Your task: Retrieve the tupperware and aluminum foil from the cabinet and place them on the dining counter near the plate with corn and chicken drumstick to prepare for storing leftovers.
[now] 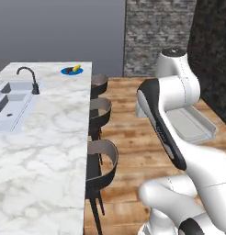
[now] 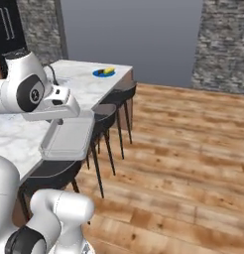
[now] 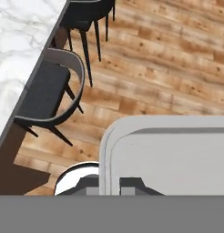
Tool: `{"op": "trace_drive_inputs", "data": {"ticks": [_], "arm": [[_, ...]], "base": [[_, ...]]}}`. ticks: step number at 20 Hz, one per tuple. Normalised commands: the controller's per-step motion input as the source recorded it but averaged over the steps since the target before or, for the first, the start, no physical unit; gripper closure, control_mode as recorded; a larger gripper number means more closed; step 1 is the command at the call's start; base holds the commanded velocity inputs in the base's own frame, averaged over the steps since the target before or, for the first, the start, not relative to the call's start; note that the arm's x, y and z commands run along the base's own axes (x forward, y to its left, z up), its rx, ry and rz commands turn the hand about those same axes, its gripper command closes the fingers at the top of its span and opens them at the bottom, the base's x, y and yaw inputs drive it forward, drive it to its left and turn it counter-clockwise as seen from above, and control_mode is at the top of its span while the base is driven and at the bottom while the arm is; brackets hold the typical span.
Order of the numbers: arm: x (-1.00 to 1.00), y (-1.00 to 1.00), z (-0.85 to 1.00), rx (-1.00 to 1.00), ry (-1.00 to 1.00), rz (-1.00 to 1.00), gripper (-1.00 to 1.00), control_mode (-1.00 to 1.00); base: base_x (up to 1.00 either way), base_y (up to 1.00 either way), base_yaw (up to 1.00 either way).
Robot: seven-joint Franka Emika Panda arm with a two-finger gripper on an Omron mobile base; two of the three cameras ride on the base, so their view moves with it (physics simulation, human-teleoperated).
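Note:
My gripper [image 3: 109, 187] is shut on the rim of the tupperware [image 3: 168, 154], a pale grey translucent tray that hangs level over the wooden floor, beside the stools. The same tupperware [image 2: 69, 136] sits just below the gripper [image 2: 59, 119] and off the edge of the dining counter [image 2: 20, 134]. At the far end of the dining counter [image 1: 41, 137] lies the blue plate [image 1: 70, 71] with the yellow corn [image 1: 77, 68] and the dark chicken drumstick [image 1: 68, 70]. The tupperware [image 1: 190, 124] shows behind my arm. The aluminum foil is out of view.
Black stools [image 1: 101, 160] line the island's right edge, one of them beside the tray [image 3: 45, 91]. A sink [image 1: 9, 108] with a black faucet [image 1: 30, 78] is set into the marble at left. Open wooden floor [image 2: 183, 163] stretches right of the stools.

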Motion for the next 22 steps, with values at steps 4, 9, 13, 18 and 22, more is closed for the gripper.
{"op": "trace_drive_inputs", "data": {"ticks": [4,9,13,18,22], "arm": [[0.00,0.00,0.00,0.00,0.00,0.00,1.00,1.00],[0.00,0.00,0.00,0.00,0.00,0.00,1.00,1.00],[0.00,0.00,0.00,0.00,0.00,0.00,1.00,1.00],[0.00,0.00,0.00,0.00,0.00,0.00,1.00,1.00],[0.00,0.00,0.00,0.00,0.00,0.00,1.00,1.00]], "base": [[0.62,-0.86,0.52],[0.61,-0.85,0.52],[0.63,-0.86,0.51],[0.64,-0.97,0.46],[0.68,-1.00,0.37]]}}
